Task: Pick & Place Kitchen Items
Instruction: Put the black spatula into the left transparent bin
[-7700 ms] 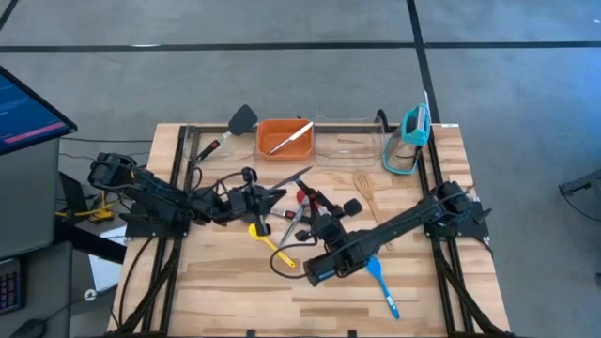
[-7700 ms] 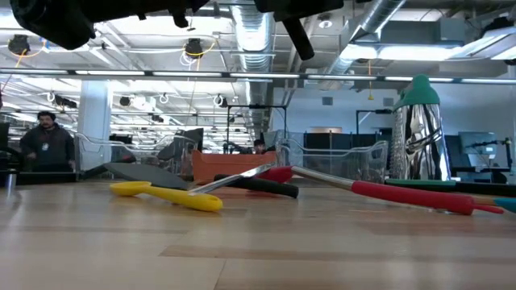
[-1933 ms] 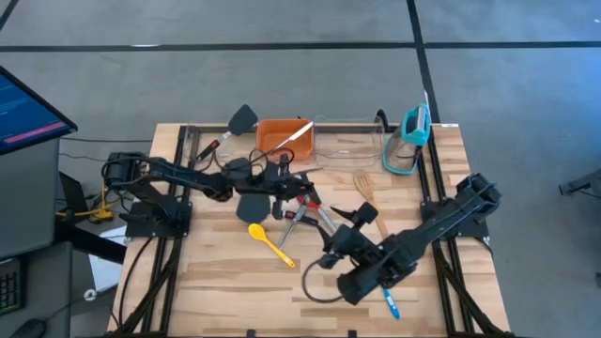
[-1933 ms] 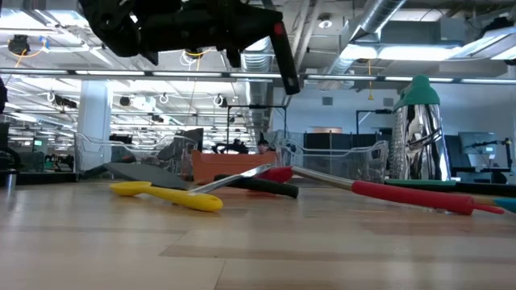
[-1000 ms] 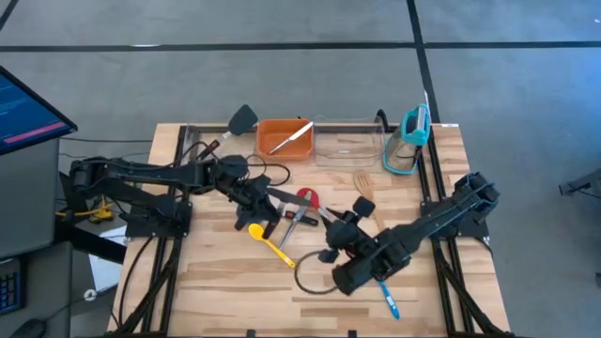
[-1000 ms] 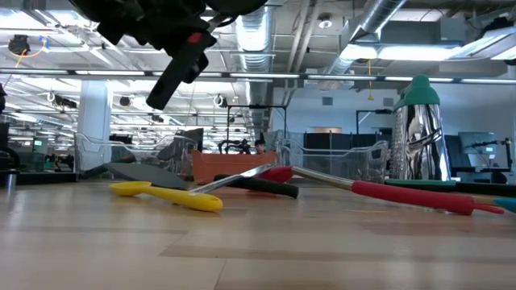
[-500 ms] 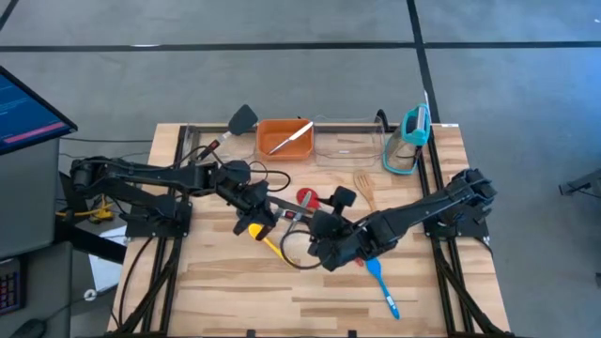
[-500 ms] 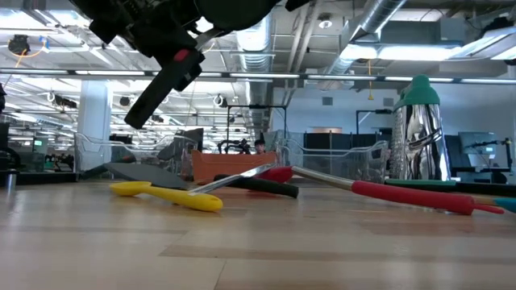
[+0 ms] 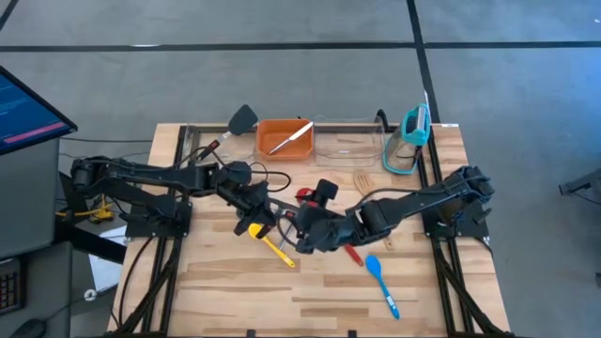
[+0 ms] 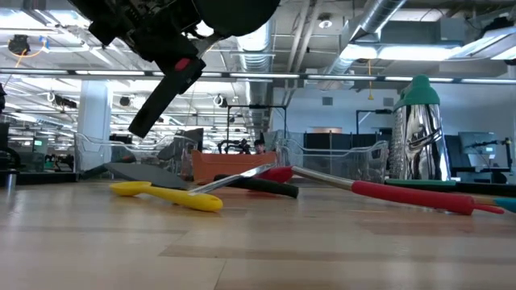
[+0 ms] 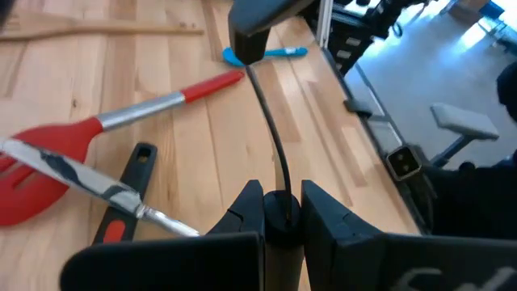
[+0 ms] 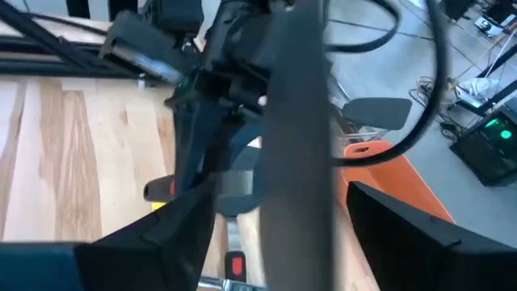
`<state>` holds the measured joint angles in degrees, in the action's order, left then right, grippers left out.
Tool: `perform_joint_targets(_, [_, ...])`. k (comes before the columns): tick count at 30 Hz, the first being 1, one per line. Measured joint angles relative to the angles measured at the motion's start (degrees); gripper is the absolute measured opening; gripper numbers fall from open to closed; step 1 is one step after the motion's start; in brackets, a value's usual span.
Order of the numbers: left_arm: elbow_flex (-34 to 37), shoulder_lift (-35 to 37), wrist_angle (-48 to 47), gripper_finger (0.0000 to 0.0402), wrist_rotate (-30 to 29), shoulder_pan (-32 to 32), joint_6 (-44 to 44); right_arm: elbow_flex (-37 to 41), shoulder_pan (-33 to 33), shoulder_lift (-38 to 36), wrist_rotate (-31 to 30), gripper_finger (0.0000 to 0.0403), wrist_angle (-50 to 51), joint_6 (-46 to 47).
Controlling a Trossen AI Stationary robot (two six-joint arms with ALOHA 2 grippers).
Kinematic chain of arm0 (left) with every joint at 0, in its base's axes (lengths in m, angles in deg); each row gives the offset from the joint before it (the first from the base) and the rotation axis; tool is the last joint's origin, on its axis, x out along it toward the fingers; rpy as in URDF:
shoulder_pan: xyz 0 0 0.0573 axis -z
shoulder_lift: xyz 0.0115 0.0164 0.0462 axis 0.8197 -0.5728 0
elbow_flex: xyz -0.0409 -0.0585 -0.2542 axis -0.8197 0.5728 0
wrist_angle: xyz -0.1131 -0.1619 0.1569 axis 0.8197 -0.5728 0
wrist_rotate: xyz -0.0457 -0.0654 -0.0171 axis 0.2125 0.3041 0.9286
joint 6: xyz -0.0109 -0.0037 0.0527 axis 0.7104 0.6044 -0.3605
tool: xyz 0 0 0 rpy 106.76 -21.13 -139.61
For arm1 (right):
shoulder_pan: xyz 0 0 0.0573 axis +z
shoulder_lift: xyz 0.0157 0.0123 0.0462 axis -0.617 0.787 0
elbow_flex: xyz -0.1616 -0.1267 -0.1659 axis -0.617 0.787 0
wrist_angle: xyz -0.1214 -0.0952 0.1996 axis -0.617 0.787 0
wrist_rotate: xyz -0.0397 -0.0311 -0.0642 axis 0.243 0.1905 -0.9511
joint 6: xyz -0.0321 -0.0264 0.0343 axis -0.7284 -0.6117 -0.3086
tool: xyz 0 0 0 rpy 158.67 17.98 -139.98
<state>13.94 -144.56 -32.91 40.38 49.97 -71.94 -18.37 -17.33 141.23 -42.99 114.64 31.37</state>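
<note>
Knife (image 10: 164, 90), black: hangs tilted above table (image 10: 266, 250), over yellow spoon (image 10: 169, 195). From overhead: left gripper (image 9: 254, 214) at table's middle, right gripper (image 9: 305, 230) just right of it. Left wrist: clenched on knife's black handle. Right wrist: released, fingers (image 12: 161, 234) spread wide around a dark bar; contact unclear.

A robotics laboratory in an open industrial hall: a pale wooden butcher-block bench (image 9: 235, 282) on a grey concrete floor (image 9: 282, 75), exposed silver ventilation ducts (image 10: 254, 32) and strip lights overhead, rows of workstations with monitors (image 10: 484, 149), and a lit blue computer screen (image 9: 23, 108) beside the rig.
</note>
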Motion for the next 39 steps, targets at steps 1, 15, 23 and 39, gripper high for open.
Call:
perform_joint_targets(1, [0.39,0.00,-0.17,0.0012,-0.17,0.01,-0.05,0.00,-0.31,0.01,0.09,0.0255,0.02,0.00])
perform_joint_targets(15, [1.11,0.00,0.06,0.0011,-3.26,0.00,-0.43,0.00,-3.87,-0.01,11.63,0.0010,0.20,-0.42])
perform_joint_targets(23, [1.14,0.00,0.63,0.0041,-3.21,0.00,-0.44,0.00,-4.08,-0.04,11.61,0.0004,0.19,-0.42])
perform_joint_targets(39, [1.15,4.18,13.71,0.0124,-15.65,-2.77,-9.95,-0.03,-3.62,-0.46,10.51,0.0001,0.73,-0.59])
